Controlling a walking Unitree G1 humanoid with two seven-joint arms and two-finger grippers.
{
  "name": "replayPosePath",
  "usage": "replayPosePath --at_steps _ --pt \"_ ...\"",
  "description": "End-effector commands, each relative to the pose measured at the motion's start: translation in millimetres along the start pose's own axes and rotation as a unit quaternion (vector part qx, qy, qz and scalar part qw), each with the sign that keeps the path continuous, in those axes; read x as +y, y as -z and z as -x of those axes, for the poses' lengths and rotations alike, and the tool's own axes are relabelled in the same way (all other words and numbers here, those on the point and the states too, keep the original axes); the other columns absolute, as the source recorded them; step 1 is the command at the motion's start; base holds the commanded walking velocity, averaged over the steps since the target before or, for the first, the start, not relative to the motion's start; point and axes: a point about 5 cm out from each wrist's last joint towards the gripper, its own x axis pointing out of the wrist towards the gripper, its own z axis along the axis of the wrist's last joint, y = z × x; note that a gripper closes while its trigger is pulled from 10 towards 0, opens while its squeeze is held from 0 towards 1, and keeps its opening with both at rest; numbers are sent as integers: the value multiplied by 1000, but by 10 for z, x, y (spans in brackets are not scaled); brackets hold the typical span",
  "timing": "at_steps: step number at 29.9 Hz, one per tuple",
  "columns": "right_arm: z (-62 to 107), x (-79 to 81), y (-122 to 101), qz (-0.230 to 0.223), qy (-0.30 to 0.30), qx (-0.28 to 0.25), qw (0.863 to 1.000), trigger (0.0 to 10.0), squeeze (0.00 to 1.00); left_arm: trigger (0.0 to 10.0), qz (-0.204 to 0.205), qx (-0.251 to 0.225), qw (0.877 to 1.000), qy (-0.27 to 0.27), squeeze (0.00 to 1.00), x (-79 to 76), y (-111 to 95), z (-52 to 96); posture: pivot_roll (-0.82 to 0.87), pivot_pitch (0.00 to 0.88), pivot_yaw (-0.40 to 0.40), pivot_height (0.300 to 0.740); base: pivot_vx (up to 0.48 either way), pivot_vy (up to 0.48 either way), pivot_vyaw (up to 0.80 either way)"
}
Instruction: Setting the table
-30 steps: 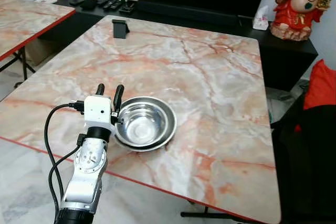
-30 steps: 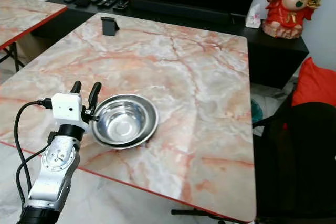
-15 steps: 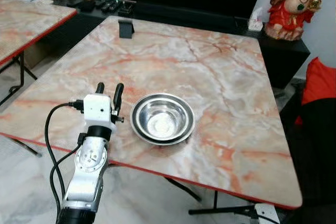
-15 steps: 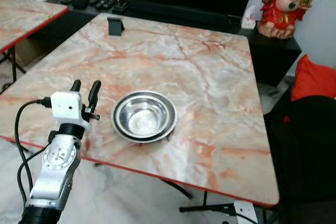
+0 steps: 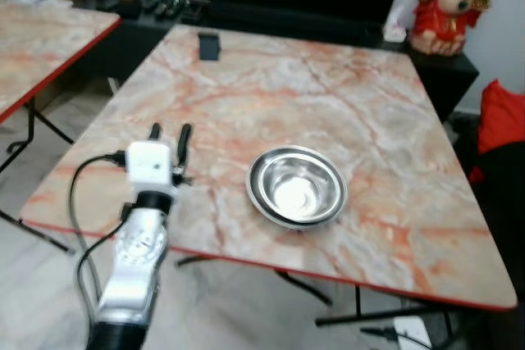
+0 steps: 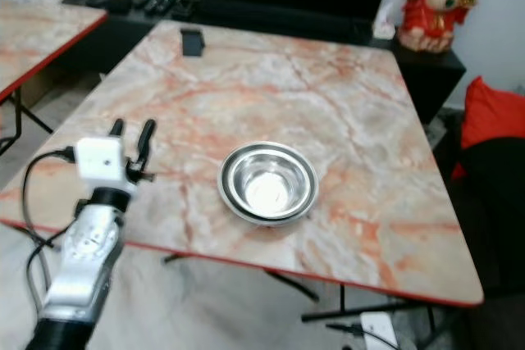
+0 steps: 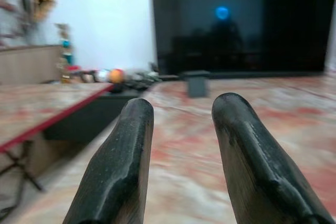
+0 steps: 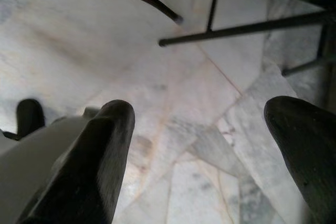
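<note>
Steel bowl [image 5: 297,187], one, on marble table [image 5: 344,96], left tool [image 5: 169,134] parted, empty

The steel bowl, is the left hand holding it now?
No. The left hand is apart from the steel bowl, which rests alone on the table.

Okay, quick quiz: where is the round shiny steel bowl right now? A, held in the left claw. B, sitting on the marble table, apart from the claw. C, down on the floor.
B: the round shiny steel bowl rests on the marble table, with the empty left claw off to its side.
</note>
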Motion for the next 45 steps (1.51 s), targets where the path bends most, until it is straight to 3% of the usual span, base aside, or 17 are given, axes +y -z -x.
replayPosePath --at_steps 1,34,45 --pt "13 -70 24 3 10 3 1000 10000 0 10000 7 -5 1000 13 0 -91 -29 -14 64 0 -68 740 0 345 0" --pt "5 -26 3 -2 1 -2 1000 10000 0 10000 -4 -3 1000 7 0 -39 -38 3 92 0 -71 740 0 345 0" --pt "4 -18 -5 15 -5 -2 1000 10000 0 10000 -5 -6 1000 12 0 -64 -48 -16 88 0 -70 740 0 346 47"
